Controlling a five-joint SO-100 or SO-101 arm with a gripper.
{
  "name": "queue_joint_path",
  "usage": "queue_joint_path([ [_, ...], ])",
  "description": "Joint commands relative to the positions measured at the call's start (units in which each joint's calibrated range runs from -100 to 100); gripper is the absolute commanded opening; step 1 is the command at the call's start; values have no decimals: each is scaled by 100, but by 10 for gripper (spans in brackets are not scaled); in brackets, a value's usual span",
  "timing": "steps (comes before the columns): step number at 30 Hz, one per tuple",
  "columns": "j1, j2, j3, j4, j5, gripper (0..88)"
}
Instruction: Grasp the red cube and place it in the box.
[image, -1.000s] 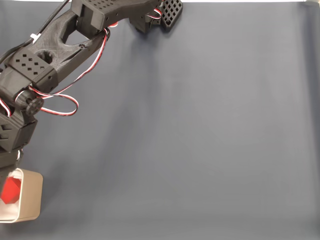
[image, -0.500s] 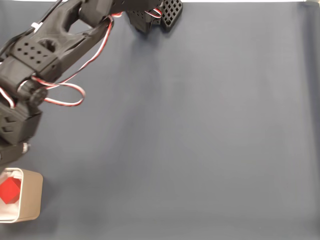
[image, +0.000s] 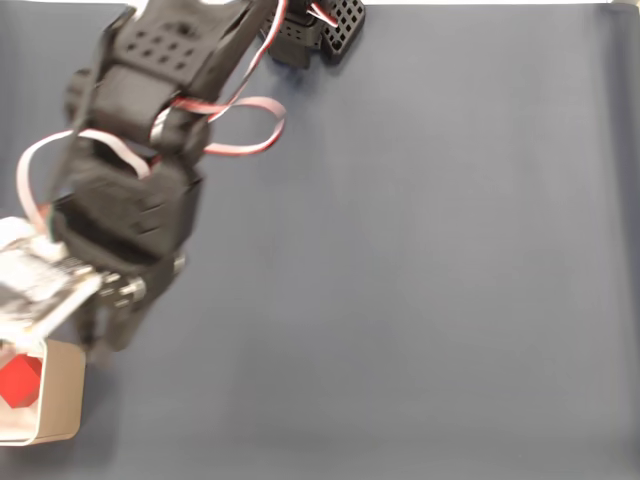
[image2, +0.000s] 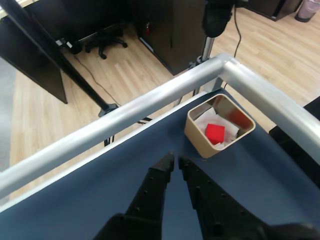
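A dark blue-grey table top (image: 430, 260) edged by a silver metal rail (image2: 150, 102) carries the tan box (image2: 220, 125) near its corner, resting flat on the cloth at the lower left of the fixed view (image: 62, 400)

My gripper (image2: 174, 161) hangs empty, jaws nearly touching at the tips, pointing down over the table. In the fixed view my arm (image: 150, 180) looks motion-blurred.

Arm (image: 140, 200) motion-blurred; box (image: 62, 405) cut by left edge.
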Motion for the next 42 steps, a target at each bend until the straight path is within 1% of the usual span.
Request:
queue_joint_path([
  [1, -332, -1038, 713, 7, 59, 1],
  [7, -879, -2216, 2355, -140, 93, 0],
  [14, -1369, -3481, 4308, -558, 117, 0],
  [29, -1703, -5648, 7894, -1189, 322, 0],
  [36, -1902, -6436, 8980, -1206, 381, 0],
  [42, -1966, -7424, 10147, -1239, 537, 0],
])
